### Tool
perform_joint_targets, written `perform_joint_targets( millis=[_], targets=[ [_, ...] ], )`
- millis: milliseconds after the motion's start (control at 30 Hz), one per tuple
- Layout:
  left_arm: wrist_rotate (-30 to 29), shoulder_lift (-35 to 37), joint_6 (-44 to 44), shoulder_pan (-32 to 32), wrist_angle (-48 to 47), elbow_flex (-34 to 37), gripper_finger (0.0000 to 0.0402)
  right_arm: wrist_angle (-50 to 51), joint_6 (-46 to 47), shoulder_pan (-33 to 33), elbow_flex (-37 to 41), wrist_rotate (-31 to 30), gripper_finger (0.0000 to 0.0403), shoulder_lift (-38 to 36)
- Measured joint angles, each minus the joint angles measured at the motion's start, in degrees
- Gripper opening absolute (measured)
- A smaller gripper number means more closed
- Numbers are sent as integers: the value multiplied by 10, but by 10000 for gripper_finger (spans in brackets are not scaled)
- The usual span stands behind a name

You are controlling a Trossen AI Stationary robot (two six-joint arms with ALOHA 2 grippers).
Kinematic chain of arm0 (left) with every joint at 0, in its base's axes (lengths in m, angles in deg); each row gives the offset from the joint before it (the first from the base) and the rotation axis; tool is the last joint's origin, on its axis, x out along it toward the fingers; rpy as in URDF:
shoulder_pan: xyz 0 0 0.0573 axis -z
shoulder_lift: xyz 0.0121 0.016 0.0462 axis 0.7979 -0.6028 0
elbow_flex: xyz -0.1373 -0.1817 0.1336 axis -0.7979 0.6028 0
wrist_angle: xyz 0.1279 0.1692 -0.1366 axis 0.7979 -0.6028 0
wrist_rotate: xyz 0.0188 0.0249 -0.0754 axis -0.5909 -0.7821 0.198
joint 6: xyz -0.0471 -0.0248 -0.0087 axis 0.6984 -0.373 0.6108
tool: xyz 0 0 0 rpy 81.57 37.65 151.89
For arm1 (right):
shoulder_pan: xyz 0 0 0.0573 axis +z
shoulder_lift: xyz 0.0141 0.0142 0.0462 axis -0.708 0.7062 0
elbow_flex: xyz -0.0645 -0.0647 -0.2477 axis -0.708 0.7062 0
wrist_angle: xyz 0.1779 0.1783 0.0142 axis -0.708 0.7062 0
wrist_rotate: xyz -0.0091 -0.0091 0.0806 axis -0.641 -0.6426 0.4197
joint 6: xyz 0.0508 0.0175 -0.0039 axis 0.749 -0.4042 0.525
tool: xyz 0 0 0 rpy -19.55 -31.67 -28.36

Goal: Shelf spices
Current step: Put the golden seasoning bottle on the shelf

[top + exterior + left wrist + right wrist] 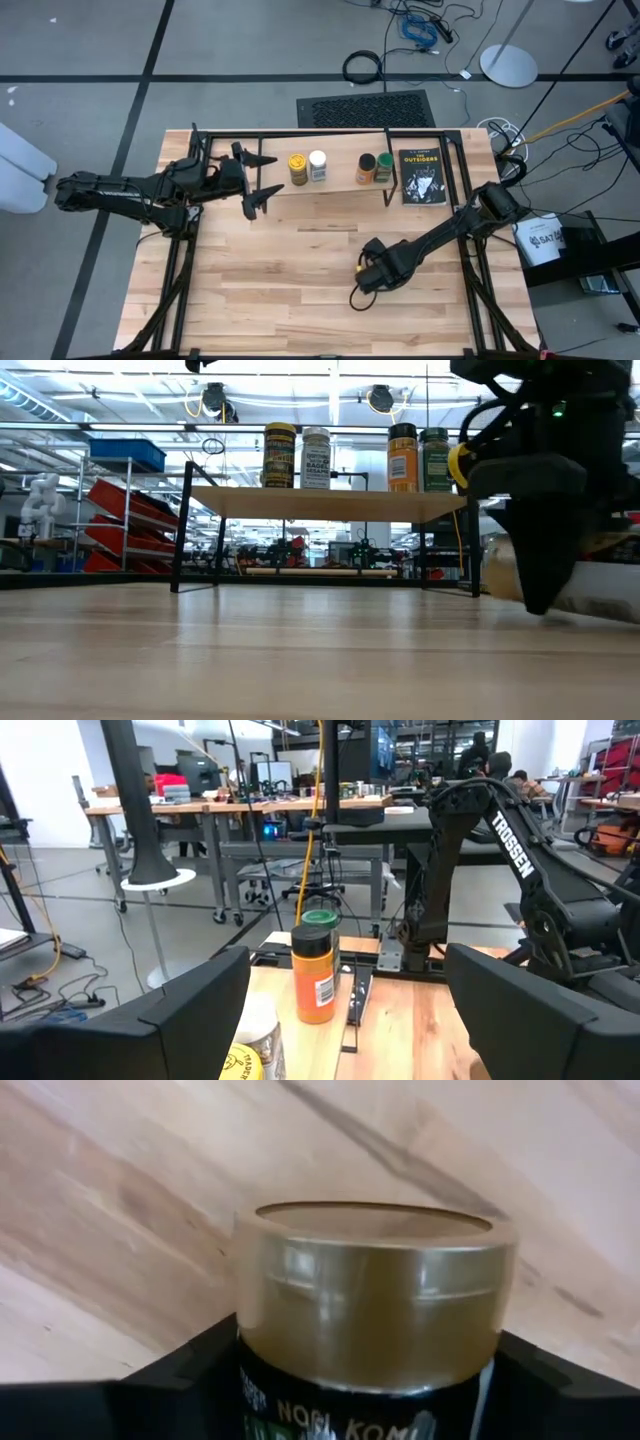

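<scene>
Four spice jars stand upright on the shelf (335, 190) at the table's far side: yellow-lidded (297, 167), white-lidded (318, 164), dark-lidded (367, 168) and green-lidded (385, 166). My left gripper (272, 174) hovers open and level at the shelf's left end, its fingers pointing along the row of jars. A fifth jar with a tan lid (375, 1295) lies on its side on the table in front of the shelf. My right gripper (363, 275) points down over it and is shut on it. In the high view the gripper hides this jar. My right gripper pinches the tan-lidded jar's body just below the lid (265, 1370) between its two fingers, one on each side. The fingers come from above, pointing down, and lie across the jar. The jar lies on its side on the tabletop (120, 1230).
A black book (421, 175) lies on the table by the shelf's right end. A black metal frame (320, 134) runs along the far edge and down both sides of the table. Bare wood (270, 290) lies in front of the shelf.
</scene>
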Motion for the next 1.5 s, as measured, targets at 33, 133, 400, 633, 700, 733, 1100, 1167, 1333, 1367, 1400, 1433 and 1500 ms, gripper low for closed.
perform_joint_targets(
  millis=[33, 133, 400, 633, 700, 733, 1100, 1167, 1333, 1367, 1400, 1433, 1500],
  targets=[
    [0, 0, 1, 0, -1, 0, 342, 0, -5, -2, 0, -1, 264, -2],
    [0, 0, 1, 1, -5, 0, 342, -4, -23, -10, 0, -13, 270, -10],
    [0, -26, 51, 3, -9, 0, 342, -87, -131, -52, 0, -86, 263, -61],
    [3, -39, 72, 29, 31, 0, 342, -253, -314, -103, 0, -121, 275, -131],
    [4, -39, 88, 37, 33, 0, 342, -306, -367, -116, 0, -120, 273, -148],
    [4, -39, 94, 42, 32, 0, 342, -335, -392, -124, 0, -119, 270, -155],
    [-49, -81, 130, 108, 32, 0, 346, -498, -543, -174, -1, -70, 272, -195],
    [-48, -100, 135, 119, 32, 0, 358, -512, -553, -178, -1, -57, 269, -195],
    [-71, -136, 137, 136, 33, 0, 396, -533, -574, -180, -1, -45, 270, -194],
    [-81, -141, 143, 137, 33, 0, 397, -540, -578, -180, -1, -37, 271, -194],
    [-88, -145, 151, 138, 34, 0, 396, -548, -582, -180, -1, -31, 271, -194],
    [-90, -150, 158, 138, 36, 0, 396, -556, -585, -180, -1, -25, 271, -194],
    [-90, -157, 166, 139, 37, 0, 397, -567, -592, -180, -1, -20, 269, -194]
  ],
)
